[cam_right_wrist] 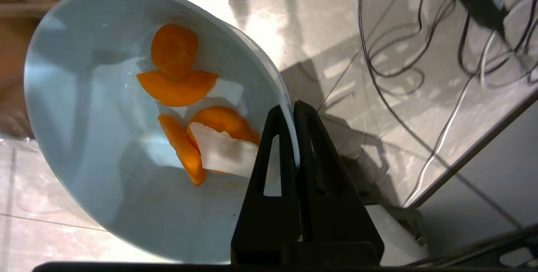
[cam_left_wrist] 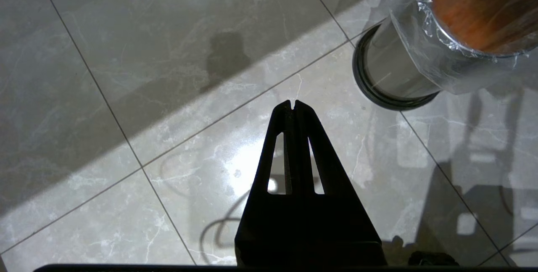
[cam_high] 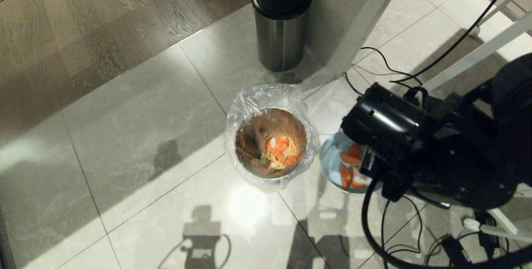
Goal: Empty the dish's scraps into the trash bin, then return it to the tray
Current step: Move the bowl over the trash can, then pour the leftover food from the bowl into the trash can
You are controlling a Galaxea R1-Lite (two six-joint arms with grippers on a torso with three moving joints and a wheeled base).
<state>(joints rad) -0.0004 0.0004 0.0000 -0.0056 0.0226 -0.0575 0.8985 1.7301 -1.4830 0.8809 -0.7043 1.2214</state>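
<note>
My right gripper is shut on the rim of the dish, a pale blue bowl held above the floor just right of the trash bin. In the head view the dish is tilted, and my right arm hides the gripper and the dish's right side. The scraps, orange slices with a pale piece, lie inside the dish. The bin has a clear bag over its rim and holds orange and pale bits. My left gripper hangs shut and empty over floor tiles left of the trash bin. The tray is out of view.
A tall steel bin with a black lid stands on the floor behind the small bin. A white wall corner rises at the back right. Black cables and white frame legs lie to the right.
</note>
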